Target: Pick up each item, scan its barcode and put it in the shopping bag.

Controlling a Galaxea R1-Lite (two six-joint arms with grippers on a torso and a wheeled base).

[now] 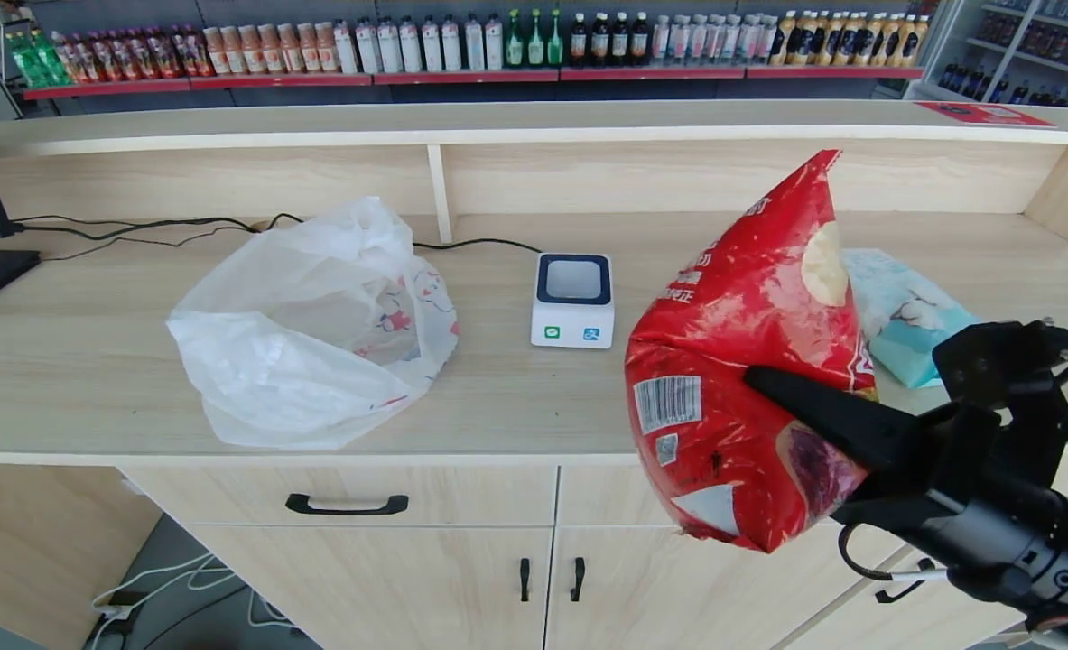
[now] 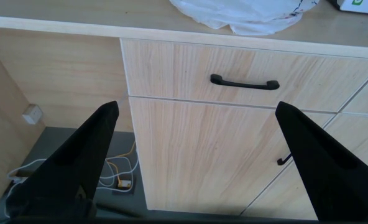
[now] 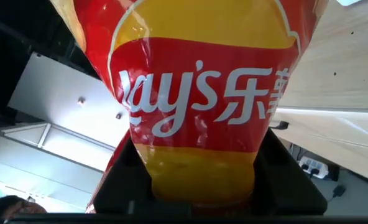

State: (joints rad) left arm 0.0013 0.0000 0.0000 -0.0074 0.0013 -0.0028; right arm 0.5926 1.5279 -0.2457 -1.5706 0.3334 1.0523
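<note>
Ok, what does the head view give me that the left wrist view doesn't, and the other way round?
Head view, not left wrist: the red chip bag clamped in the right gripper, held clear of the counter, barcode facing the camera, and a blue pack behind it. Left wrist, not head: the left gripper, open, low before the cabinet door. Both: the shopping bag, the black drawer handle below it, and the scanner, just a corner in the wrist view.

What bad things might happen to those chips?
The red crinkly chip bag is held around its middle by the right gripper, near the wooden counter's front edge; it might slip to the floor. Its barcode faces away from the white square scanner, so scanning may fail. The white plastic shopping bag looks slumped, so chips may miss it.
</note>
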